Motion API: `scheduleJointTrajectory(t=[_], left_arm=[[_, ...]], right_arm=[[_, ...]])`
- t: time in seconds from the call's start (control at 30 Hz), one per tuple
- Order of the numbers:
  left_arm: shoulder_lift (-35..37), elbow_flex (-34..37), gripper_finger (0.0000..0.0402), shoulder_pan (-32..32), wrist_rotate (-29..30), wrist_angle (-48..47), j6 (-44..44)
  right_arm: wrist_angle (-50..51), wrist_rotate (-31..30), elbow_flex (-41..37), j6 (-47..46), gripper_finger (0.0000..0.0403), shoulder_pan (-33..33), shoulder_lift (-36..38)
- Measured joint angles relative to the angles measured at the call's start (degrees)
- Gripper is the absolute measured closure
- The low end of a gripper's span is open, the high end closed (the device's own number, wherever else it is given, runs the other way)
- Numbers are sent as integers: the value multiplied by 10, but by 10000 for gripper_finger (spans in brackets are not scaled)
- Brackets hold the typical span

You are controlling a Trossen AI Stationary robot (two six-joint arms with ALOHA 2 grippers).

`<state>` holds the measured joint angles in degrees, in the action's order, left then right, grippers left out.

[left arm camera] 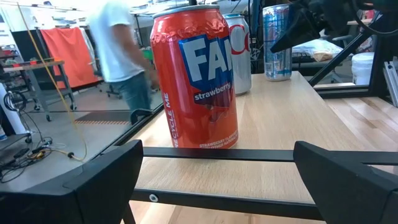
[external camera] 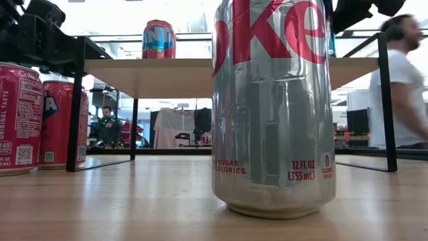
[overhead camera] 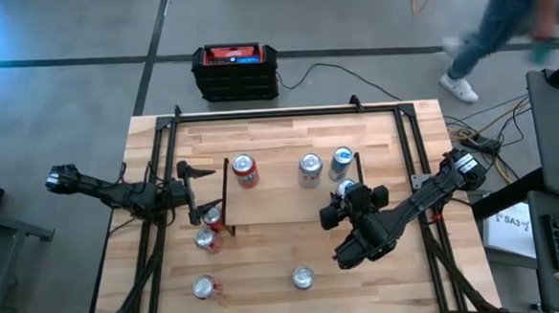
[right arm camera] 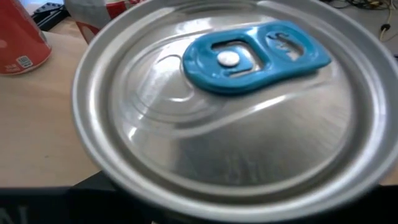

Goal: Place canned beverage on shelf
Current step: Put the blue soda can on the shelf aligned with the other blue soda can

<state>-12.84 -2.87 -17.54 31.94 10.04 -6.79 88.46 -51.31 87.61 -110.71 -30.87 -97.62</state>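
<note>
Cans crowd the shelf (overhead camera: 282, 209): a red one (overhead camera: 245, 170) and two silver ones (overhead camera: 309, 169). The right gripper (overhead camera: 345, 196) grips a blue-tabbed can (right arm camera: 230, 99) over the shelf's right part. The left gripper (overhead camera: 192, 171) waits open at the shelf's left end. Four loose cans (overhead camera: 303, 278) stand on the table (overhead camera: 267, 291).

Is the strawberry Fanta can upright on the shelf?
Yes. The strawberry Fanta can stands upright on the shelf, base flat on the board.
</note>
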Motion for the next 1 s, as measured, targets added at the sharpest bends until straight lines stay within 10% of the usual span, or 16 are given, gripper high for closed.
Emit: scheduleJointTrajectory(t=[0.53,1.0], left_arm=[[0,0,2,0,0,0,0],[0,0,2,0,0,0,0]], right_arm=[[-1,3,0,-2,159,-8,0],[-25,35,12,18,47,-17,-2]])
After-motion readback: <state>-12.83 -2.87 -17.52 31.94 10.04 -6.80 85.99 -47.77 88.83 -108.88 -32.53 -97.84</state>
